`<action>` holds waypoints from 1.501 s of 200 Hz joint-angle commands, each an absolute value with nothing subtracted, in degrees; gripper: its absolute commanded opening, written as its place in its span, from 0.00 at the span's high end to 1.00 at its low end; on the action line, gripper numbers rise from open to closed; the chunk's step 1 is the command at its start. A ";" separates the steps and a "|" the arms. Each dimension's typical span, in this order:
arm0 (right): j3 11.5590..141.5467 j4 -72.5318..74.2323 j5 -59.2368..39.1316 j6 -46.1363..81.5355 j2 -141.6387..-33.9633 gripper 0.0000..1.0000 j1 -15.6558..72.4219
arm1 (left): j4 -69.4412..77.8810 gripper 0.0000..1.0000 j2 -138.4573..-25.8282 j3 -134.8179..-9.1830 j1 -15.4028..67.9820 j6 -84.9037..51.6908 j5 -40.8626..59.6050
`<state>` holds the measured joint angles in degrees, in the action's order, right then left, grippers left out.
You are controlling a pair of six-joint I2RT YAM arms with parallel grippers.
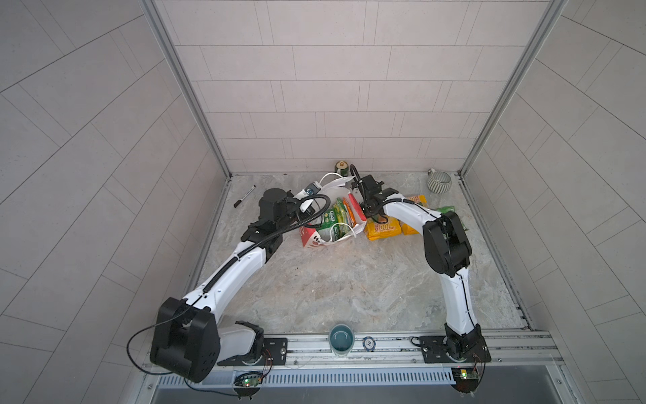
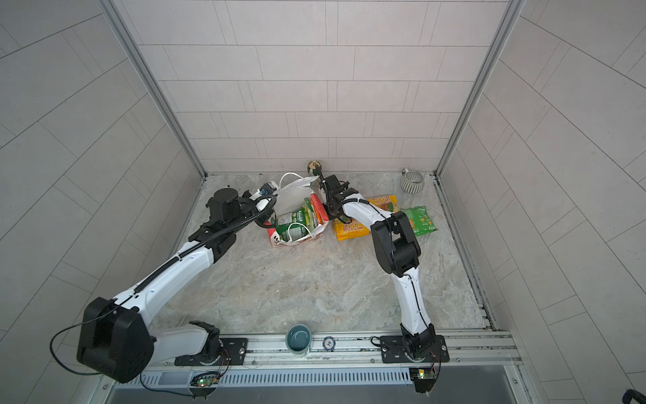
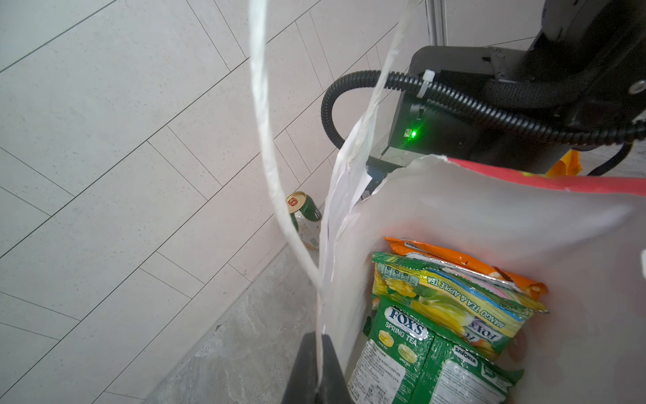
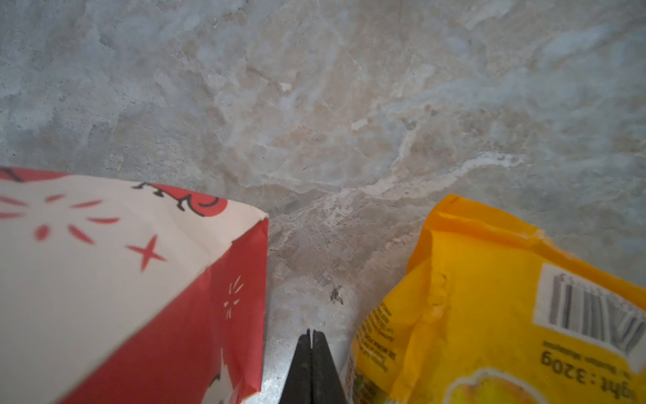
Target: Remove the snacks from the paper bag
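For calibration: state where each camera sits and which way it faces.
Both top views: high at the front, looking down and back at the white-and-red paper gift bag; left arm and right arm whole.
Left wrist: on the left arm, looking into the bag at a green snack packet; left tool shut on the white cord handle.
Right wrist: on the right arm, looking down at the marble tabletop between bag and yellow-orange snack packet; shut right tool.
Shared: all four show the bag.

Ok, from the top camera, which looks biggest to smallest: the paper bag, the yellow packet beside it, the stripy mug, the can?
1. paper bag
2. yellow "100" packet beside it
3. striped mug
4. drink can, partly hidden, so less sure
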<state>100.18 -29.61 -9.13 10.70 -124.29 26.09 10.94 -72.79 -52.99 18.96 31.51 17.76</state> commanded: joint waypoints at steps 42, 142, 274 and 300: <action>100.36 -31.67 0.65 16.82 -126.51 1.00 25.63 | 15.47 1.00 -71.71 -52.56 18.62 31.82 18.11; 98.32 -31.32 6.97 18.52 -127.46 1.00 23.17 | 16.17 1.00 -72.44 -52.56 18.29 31.82 17.84; 97.56 -32.64 3.61 14.69 -123.61 1.00 20.74 | 16.17 1.00 -72.16 -52.73 18.28 31.25 19.09; 97.08 -32.68 -1.73 11.95 -121.02 0.97 21.95 | 16.17 1.00 -72.27 -52.76 18.29 31.27 18.91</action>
